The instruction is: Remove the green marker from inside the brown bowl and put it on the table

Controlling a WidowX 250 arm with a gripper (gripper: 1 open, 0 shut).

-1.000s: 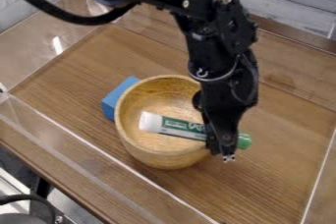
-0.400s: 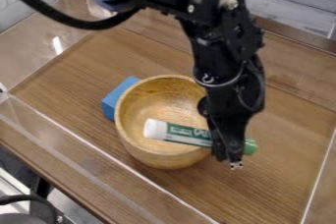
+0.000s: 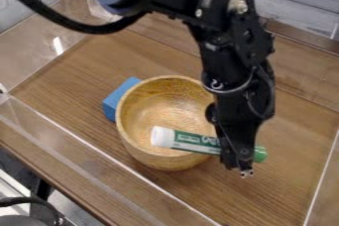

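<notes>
1. Black and glossy, the robot arm comes in from the top-left corner and bends steeply down, its wrist pointing almost straight at the table.
2. Its gripper hangs over the 4 o'clock edge of the brown bowl, jaws closed on the green marker.
3. Lying nearly level, the green marker has its white-labelled end over the inside of the bowl at about 6 o'clock, while its green end sticks out past the rim toward 4 o'clock, beyond the fingers.
4. Whether the marker touches the rim or is lifted just clear of it cannot be told.
5. At 9 o'clock of the bowl, touching or just beside its wall, sits a blue block, partly hidden behind the rim.
6. Dark wood-grain boards make up the table, which carries a sheen of reflected light.
7. Clear acrylic walls border it along the near-left and far sides; beyond them lies pale flooring at the top right.
</notes>
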